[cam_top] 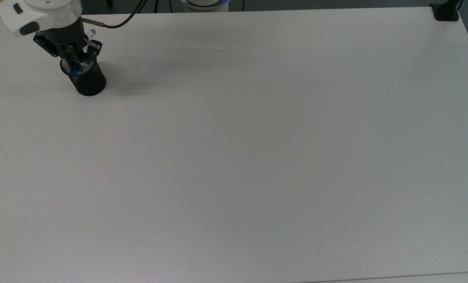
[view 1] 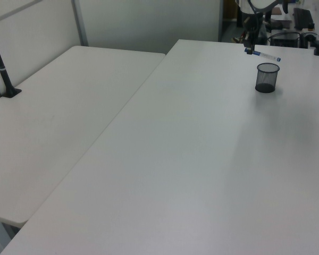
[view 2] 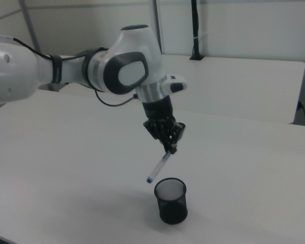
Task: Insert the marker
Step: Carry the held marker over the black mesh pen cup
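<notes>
White matte desk (cam_top: 257, 157), flat, smooth, plain. Going left to right in the top view: at the far left, near the back edge, the arm's white glossy wrist housing (cam_top: 41, 11) with a dark cable (cam_top: 127, 19) running off toward the top view's right. Below it the black tool (cam_top: 75, 63), fingers pinched narrow on the marker (cam_top: 74, 72); a blue bit of it shows at the fingertips and a pale end with a blue tip pokes out behind the tool. Tool sits right over the rim of the black mesh cup (cam_top: 87, 82), a cylinder of fine wire mesh, standing upright on the desk. Cup casts a soft shadow toward the top view's right. Black clamp base (cam_top: 446, 11) at the far back corner on the top view's right.

Right view: white rounded arm (view 2: 66, 71) comes in from the right view's left, tool (view 2: 169, 144) pointing down. Marker (view 2: 159, 166) is slim, white-barrelled, tilted, hanging from the fingers with its small blue tip lowest, in the air above and just to the right view's left of the cup (view 2: 171, 201). Tip is not inside the cup.

Left view: marker (view 1: 266, 55) lies near level, held at its blue end by the tool (view 1: 249, 48), above the cup (view 1: 267, 77). Second white desk (view 1: 48, 122) abuts on the left view's left.
</notes>
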`<state>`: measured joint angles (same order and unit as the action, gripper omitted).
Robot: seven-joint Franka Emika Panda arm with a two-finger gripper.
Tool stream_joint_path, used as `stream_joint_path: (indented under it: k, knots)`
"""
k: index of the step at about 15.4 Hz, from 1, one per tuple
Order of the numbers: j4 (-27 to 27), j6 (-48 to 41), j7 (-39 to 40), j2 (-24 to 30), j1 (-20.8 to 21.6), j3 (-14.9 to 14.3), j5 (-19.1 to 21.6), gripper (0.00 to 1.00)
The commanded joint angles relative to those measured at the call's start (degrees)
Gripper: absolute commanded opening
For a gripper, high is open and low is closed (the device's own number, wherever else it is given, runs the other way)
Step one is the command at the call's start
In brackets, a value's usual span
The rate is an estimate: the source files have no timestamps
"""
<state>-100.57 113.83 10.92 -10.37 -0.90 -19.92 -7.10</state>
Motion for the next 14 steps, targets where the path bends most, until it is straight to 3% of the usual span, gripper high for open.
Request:
stream_joint_path:
  k: [1, 7, 14]
  knots:
    - [-3.23, 8.15, 1.04, 0.17, -0.41, -3.89, 0.24, 0.05]
    - [-5.16, 9.83, 2.8, 0.79, -0.76, -6.44, 0.33, 0.05]
    - [-7.36, 16.07, 1.13, 0.79, -0.59, -6.62, 0.51, 0.05]
